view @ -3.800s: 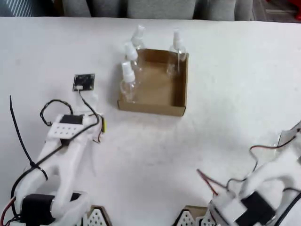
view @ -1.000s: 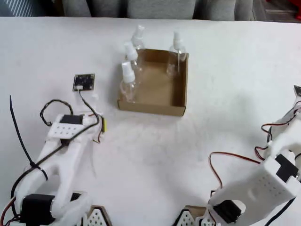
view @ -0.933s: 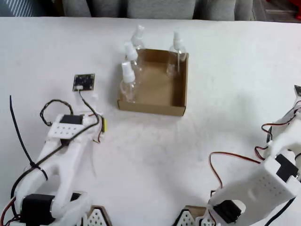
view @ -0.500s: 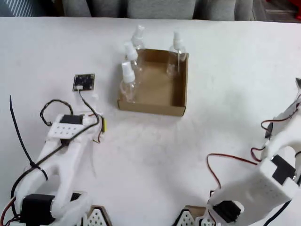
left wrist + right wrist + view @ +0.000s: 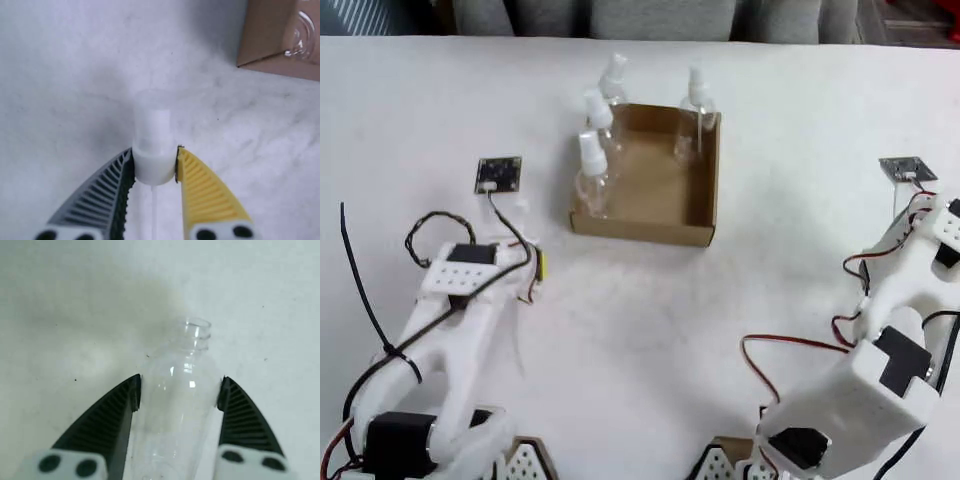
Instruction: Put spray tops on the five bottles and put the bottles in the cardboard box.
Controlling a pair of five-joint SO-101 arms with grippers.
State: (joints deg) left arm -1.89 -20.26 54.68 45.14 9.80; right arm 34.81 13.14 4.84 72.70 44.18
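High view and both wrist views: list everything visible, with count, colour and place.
table: one, white, under everything
cardboard box: one, brown, far middle of the table
capped bottles: four, clear with white spray tops, standing in the box, three along one side wall, one at the opposite far corner
uncapped bottle: one, clear, gripped by the right end effector
spray top: one, white with a clear cap, clamped in the left end effector
arms: two, white, at the table's near edge
left end effector: one grey finger, one yellow
right end effector: two black fingers
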